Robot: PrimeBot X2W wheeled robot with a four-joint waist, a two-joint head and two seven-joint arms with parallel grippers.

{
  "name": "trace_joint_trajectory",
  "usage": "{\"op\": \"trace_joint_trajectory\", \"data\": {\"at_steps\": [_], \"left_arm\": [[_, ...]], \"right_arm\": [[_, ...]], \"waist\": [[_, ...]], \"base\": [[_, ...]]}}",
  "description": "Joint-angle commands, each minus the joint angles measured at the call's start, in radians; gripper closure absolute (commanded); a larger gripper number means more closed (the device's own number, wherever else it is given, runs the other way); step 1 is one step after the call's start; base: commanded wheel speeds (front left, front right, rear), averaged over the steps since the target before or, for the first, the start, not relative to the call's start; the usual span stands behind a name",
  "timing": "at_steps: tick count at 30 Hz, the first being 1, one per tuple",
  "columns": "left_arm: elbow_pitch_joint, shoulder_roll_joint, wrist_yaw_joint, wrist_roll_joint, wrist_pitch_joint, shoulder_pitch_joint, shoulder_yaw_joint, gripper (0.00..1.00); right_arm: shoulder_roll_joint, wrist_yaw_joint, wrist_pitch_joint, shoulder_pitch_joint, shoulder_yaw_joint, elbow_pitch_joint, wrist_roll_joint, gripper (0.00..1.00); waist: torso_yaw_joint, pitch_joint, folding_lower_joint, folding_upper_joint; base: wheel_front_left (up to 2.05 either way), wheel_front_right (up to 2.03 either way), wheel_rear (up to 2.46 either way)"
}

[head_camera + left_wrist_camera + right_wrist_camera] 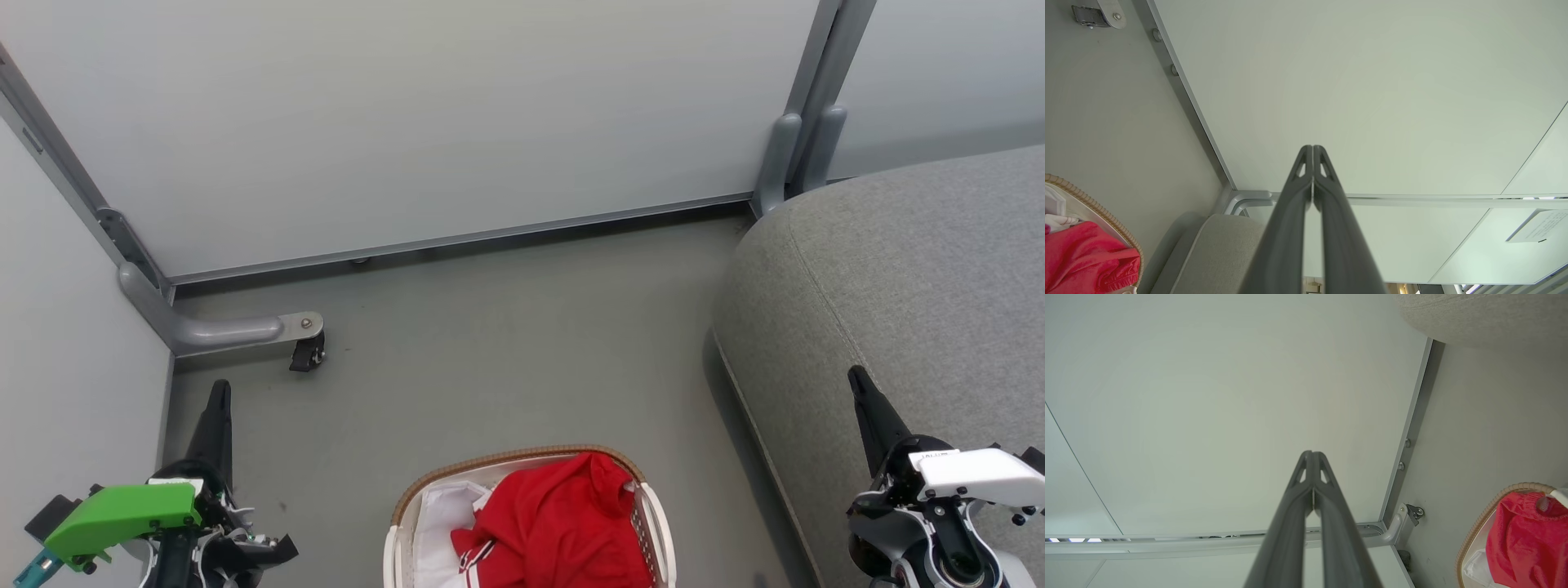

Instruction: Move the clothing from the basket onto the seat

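Red clothing [563, 523] with white stripes lies heaped in the cream basket [522, 457], which stands on the floor at the bottom middle of the head view. The big grey seat [922, 278] fills the right side. My left gripper [219, 390] is shut and empty at the lower left, away from the basket. Over the seat's front edge at the lower right, my right gripper [857, 377] is shut and empty too. The left wrist view has the shut gripper [1312, 149], the clothing [1086, 257] and the seat [1220, 253]. The right wrist view has the shut gripper [1311, 454] and the clothing [1527, 535].
Pale partition panels [424, 122] close off the far side and the left. A grey panel foot with a black caster [307, 353] sticks out over the floor at the left. A white liner [441, 514] lies in the basket beside the clothing. Bare grey floor [522, 343] lies between basket and panels.
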Motion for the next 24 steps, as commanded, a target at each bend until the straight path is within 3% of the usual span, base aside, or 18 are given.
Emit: {"op": "trace_joint_trajectory", "data": {"at_steps": [1, 3, 4, 16, 24], "left_arm": [[-0.001, 0.006, -0.004, -0.003, 0.002, -0.01, 0.001, 1.0], [-0.001, 0.006, -0.004, -0.003, 0.002, -0.01, 0.001, 1.0], [0.003, -0.001, 0.0, 0.0, 0.0, 0.001, 0.0, 0.0], [0.015, -0.004, 0.0, 0.019, -0.045, 0.036, -0.052, 0.0], [-0.004, -0.003, 0.0, 0.071, -0.082, 0.046, -0.08, 0.0]], "right_arm": [[-0.006, 0.0, 0.0, -0.008, -0.001, -0.003, 0.003, 1.0], [-0.006, 0.0, 0.0, -0.008, -0.001, -0.003, 0.003, 1.0], [0.001, 0.0, 0.0, 0.001, 0.0, 0.003, 0.0, 0.0], [0.009, 0.0, -0.044, 0.033, 0.021, 0.041, -0.025, 0.0], [0.007, 0.0, -0.082, 0.035, 0.002, 0.047, -0.116, 0.0]], "waist": [[0.0, 0.0, 0.0, 0.0], [0.0, 0.0, 0.0, 0.0], [0.0, 0.0, 0.0, 0.0], [0.001, -0.003, 0.0, 0.0], [0.002, -0.006, 0.0, 0.0]], "base": [[0.0, 0.0, 0.0], [0.0, 0.0, 0.0], [0.0, 0.0, 0.0], [0.0, 0.0, 0.0], [0.0, 0.0, 0.0]]}}
